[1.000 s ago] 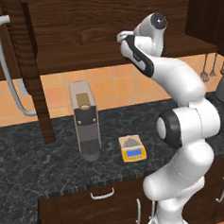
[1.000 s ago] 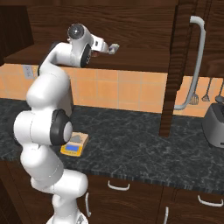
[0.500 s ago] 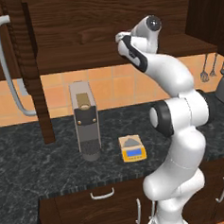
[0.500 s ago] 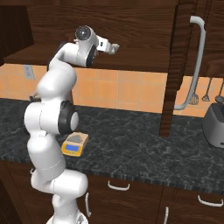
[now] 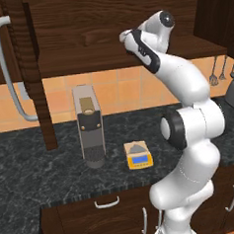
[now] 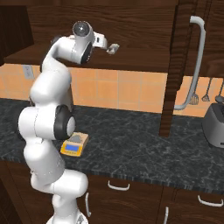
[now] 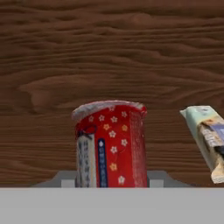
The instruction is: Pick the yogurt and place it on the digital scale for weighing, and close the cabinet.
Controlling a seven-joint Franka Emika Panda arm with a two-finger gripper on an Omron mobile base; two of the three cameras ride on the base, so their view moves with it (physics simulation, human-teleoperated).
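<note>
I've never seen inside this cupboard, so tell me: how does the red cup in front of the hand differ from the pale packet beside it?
The yogurt is a red cup with small star marks, while the packet is whitish-green with a printed label. The yogurt stands upright; the packet leans tilted. The yogurt sits right between the gripper's fingers, while the packet lies off to one side, apart from it. Both are seen against the same dark cabinet wood.

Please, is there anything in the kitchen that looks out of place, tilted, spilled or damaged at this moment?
Nothing looks spilled or damaged. The yogurt stands upright in the cabinet, between the gripper fingers. The packet beside it leans at a tilt. The cabinet doors hang open, and the digital scale sits flat on the counter.
</note>
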